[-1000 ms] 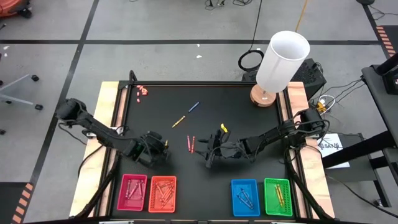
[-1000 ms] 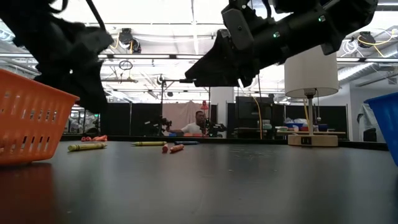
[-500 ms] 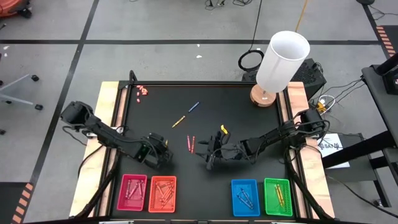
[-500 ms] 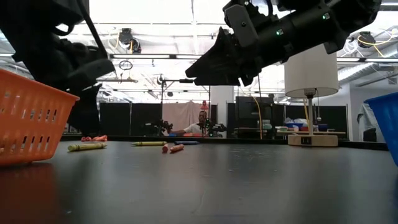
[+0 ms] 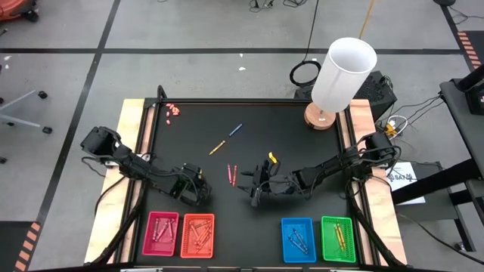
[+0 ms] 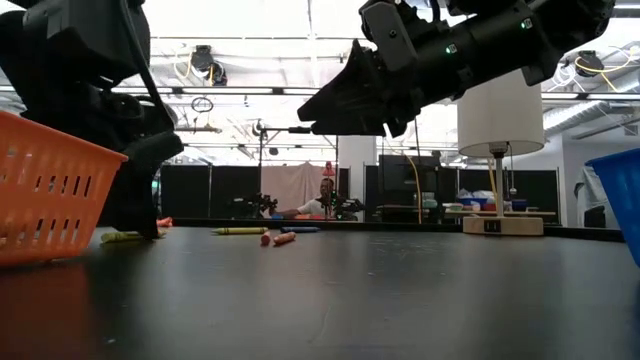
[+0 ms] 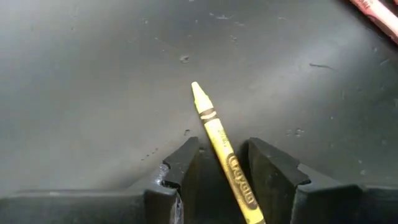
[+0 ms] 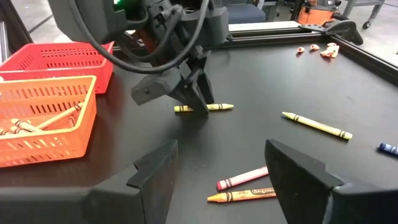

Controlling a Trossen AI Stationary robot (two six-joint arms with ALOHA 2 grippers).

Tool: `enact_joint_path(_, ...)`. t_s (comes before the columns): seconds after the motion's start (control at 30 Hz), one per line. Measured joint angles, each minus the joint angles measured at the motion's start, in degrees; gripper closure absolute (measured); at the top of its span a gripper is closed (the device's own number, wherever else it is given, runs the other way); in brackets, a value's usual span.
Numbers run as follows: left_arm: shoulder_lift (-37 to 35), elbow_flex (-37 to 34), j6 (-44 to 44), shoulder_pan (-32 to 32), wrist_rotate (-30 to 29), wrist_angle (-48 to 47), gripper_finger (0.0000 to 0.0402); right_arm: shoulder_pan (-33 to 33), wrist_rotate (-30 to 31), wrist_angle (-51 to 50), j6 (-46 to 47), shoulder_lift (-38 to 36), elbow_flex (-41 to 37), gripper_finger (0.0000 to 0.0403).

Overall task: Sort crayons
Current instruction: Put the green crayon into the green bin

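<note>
Crayons (image 5: 231, 174) lie on our table (image 5: 302, 151); 1 yellow crayon (image 7: 224, 155) sits between our left gripper's (image 7: 217, 171) parted fingers, seemingly ungripped. Our right gripper (image 8: 217, 171) hovers open mid-table.

Grey tiled floor (image 5: 189, 60), white-shaded lamp (image 5: 342, 74), bright ceiling lights (image 6: 260, 20)

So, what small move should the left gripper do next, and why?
Probably close the fingers. The left gripper is down at the table with a yellow crayon lying between its open fingers, not yet pinched. The right gripper hovers open above the table and can wait.
</note>
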Motion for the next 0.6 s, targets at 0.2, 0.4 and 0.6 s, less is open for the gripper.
enact_joint_path(0.2,0.18,0.03,2.85,0.68,-0.26,0.45,0.0270,-0.02,0.02,0.17,-0.13,0.00,-0.03,0.0177)
enact_joint_path(0.4,0.16,0.03,7.13,0.68,0.34,0.47,0.0314,-0.02,0.02,0.17,-0.15,0.00,-0.03,0.0177)
enact_joint_path(0.6,0.12,0.08,11.34,0.72,0.83,0.51,0.0392,-0.02,-0.07,0.17,-0.04,0.00,-0.03,0.0177)
